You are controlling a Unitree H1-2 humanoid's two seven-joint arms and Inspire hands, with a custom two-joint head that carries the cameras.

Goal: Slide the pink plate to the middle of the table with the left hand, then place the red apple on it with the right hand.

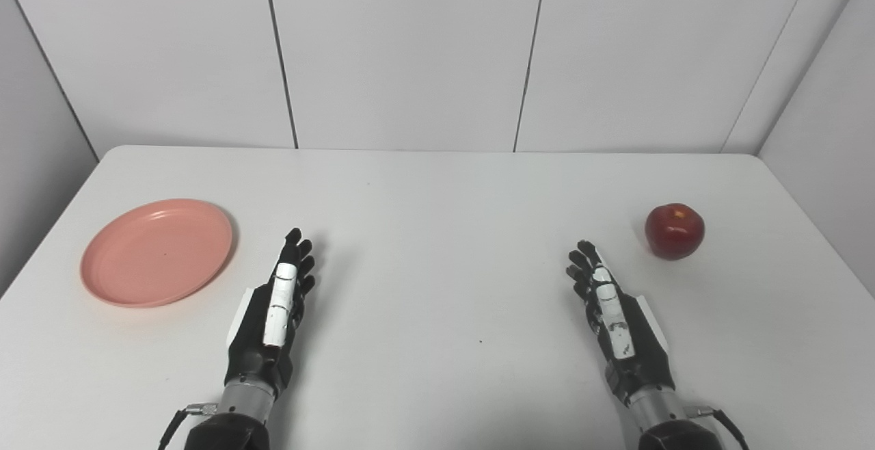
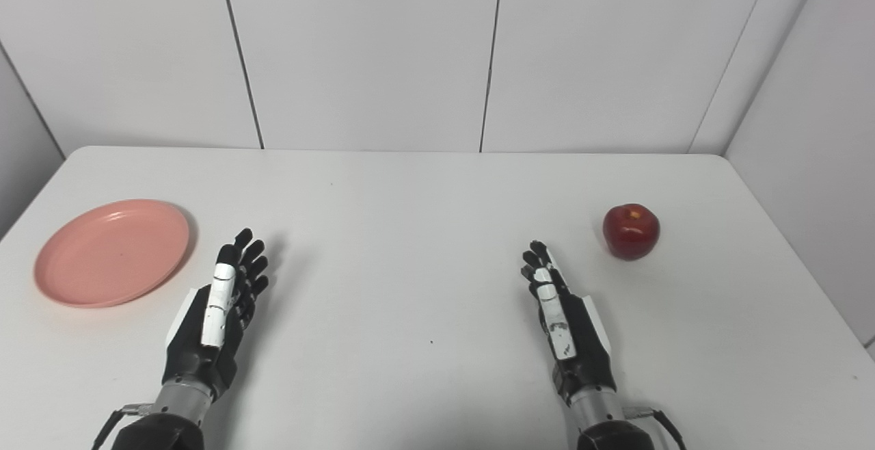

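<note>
Two things matter on this desk (image 1: 437,381), and neither has been touched yet. Over on the left sits the pink plate (image 1: 156,252), flat on the white surface, well short of the middle where it belongs. It looks like thin, stiff plastic, light enough to skate along on its base, so I'd expect a gentle push at the rim or fingertips pressed just inside the raised edge to do it; press too hard on one side and it could tip or spin. Far across on the right rests the red apple (image 1: 675,231), upright with its stem dimple showing, glossy and round. That one looks firm and a bit heavy for its size, smooth-skinned too, so a wrap around its widest part seems the safest hold, or it may roll away.

Now outward: the left robot hand (image 1: 277,306) lies near the plate's right edge but apart from it, fingers stretched out and holding nothing. The right robot hand (image 1: 612,313) mirrors it, fingers extended and empty, near the apple but clear of it. Between them the middle of the desk waits. First step not yet begun, by my reckoning.
</note>
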